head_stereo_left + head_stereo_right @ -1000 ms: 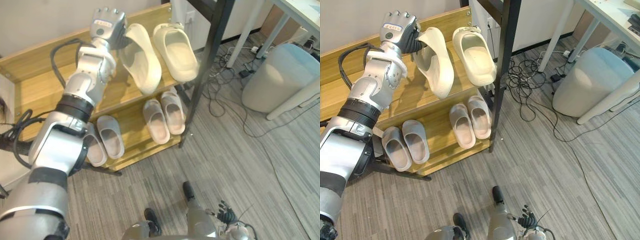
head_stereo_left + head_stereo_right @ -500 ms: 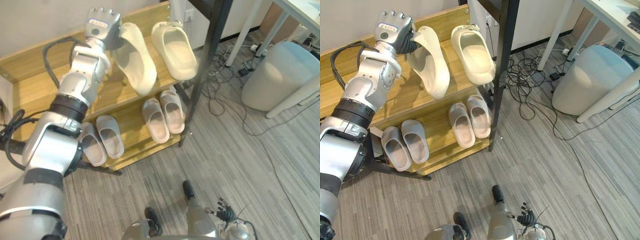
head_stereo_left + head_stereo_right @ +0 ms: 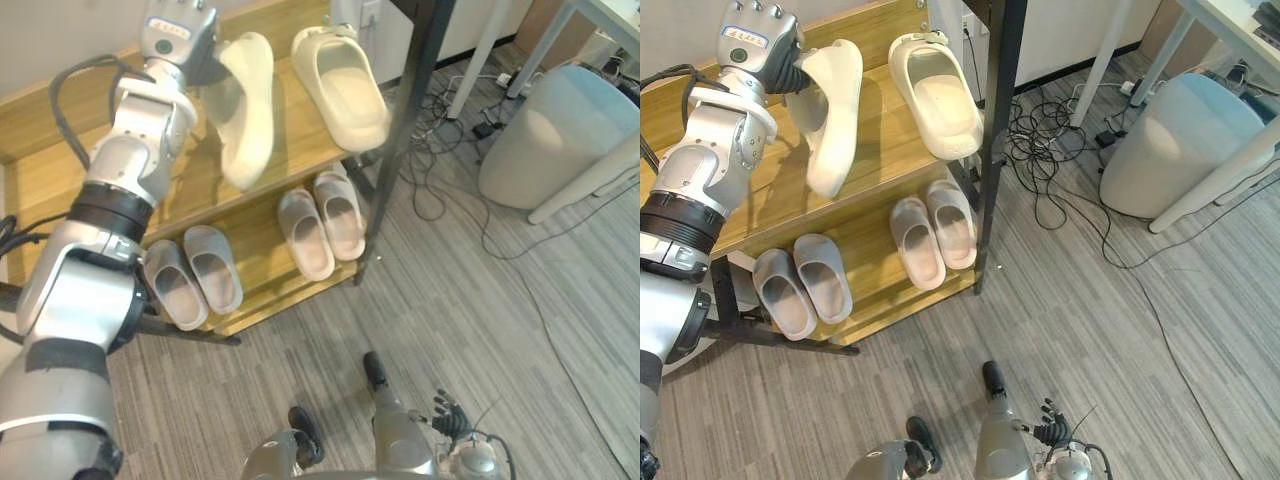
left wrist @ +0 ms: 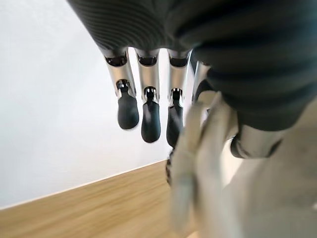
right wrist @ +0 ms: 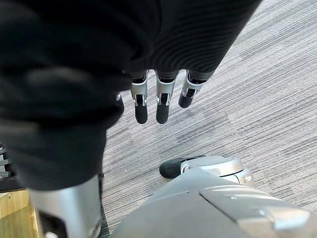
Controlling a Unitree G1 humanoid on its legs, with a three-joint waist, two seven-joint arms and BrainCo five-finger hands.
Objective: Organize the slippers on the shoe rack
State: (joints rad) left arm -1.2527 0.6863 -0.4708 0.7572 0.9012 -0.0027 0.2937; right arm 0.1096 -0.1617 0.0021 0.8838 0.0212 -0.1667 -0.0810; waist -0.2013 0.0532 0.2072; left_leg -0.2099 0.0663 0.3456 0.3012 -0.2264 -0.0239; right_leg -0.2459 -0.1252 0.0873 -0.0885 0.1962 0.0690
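My left hand [image 3: 178, 32] is raised over the top shelf of the wooden shoe rack [image 3: 48, 150], its fingers opening on the heel edge of a cream slipper [image 3: 245, 105]. The slipper hangs tipped on its side, toe pointing down toward the shelf's front. In the left wrist view its pale rim [image 4: 198, 163] sits between the thumb and the dark-tipped fingers [image 4: 148, 116]. A second cream slipper [image 3: 345, 85] lies flat on the same shelf to the right, a gap apart. My right hand [image 3: 450, 412] hangs low over the carpet, fingers [image 5: 159, 106] relaxed and holding nothing.
Two pairs of grey slippers rest on the lower shelf, one at the left [image 3: 190, 285] and one at the right [image 3: 320, 215]. A black post [image 3: 400, 150] stands by the rack's right end. Loose cables [image 3: 440, 190] and a grey rounded bin [image 3: 560, 130] are on the carpet to the right.
My left hand has carried the cream slipper left and back, away from the second slipper, and its toe has swung from down-right to nearly straight down. The right hand has stayed low.
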